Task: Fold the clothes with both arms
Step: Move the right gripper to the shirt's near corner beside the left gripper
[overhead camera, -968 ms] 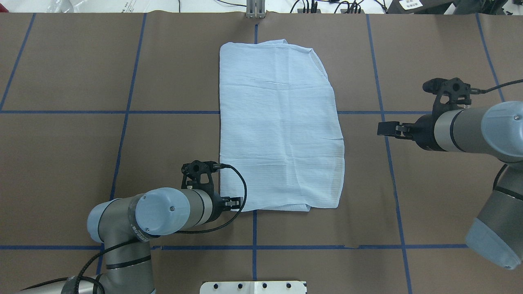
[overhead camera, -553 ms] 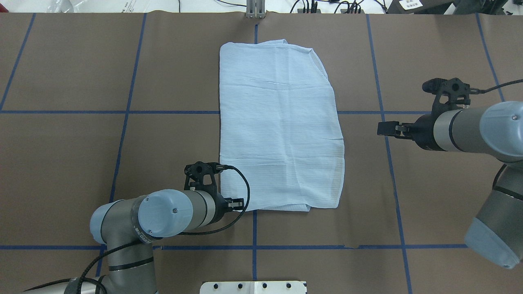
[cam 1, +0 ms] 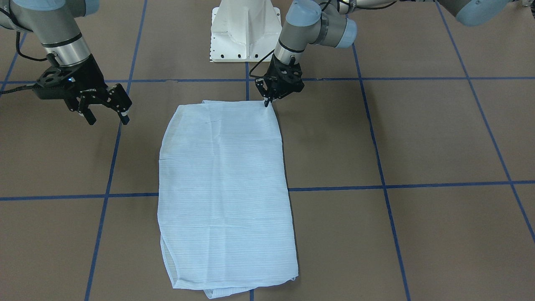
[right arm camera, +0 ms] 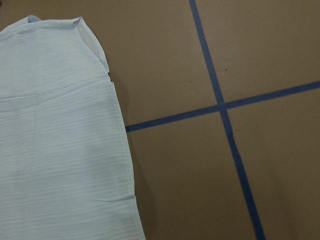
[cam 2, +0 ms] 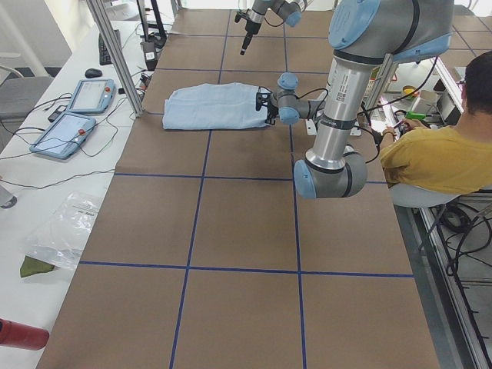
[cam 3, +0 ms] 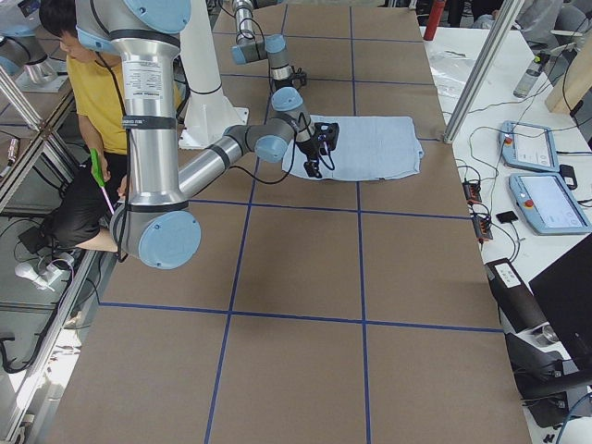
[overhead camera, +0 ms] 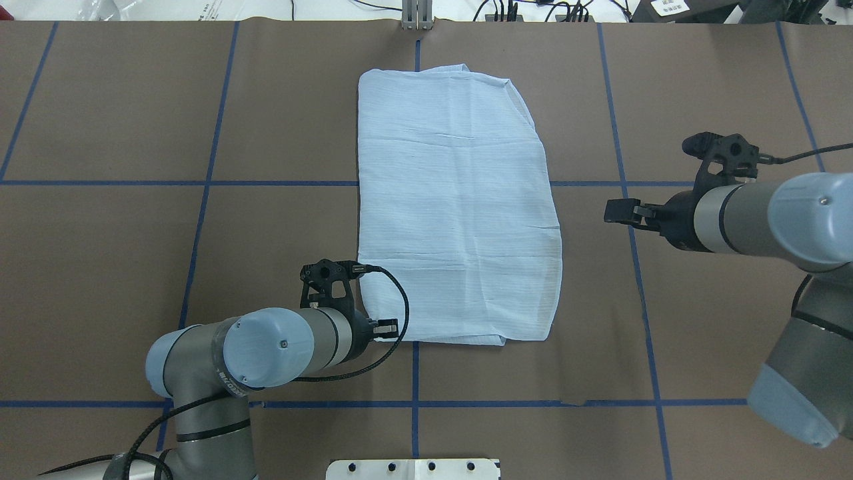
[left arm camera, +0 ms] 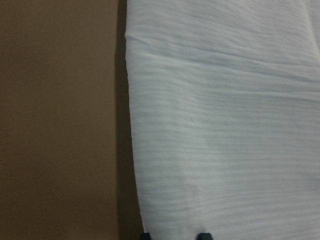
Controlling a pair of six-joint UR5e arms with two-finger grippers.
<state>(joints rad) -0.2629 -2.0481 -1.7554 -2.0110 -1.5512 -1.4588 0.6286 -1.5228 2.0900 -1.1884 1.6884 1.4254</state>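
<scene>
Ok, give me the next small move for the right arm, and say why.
Probably bring the right gripper over to the robot-side right corner of the shirt: the left gripper sits at the robot-side left corner, while the right one hangs open, clear of the cloth.

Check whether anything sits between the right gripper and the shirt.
Nothing visible does. Only bare brown table lies between the open right gripper and the nearest edge of the shirt.
</scene>
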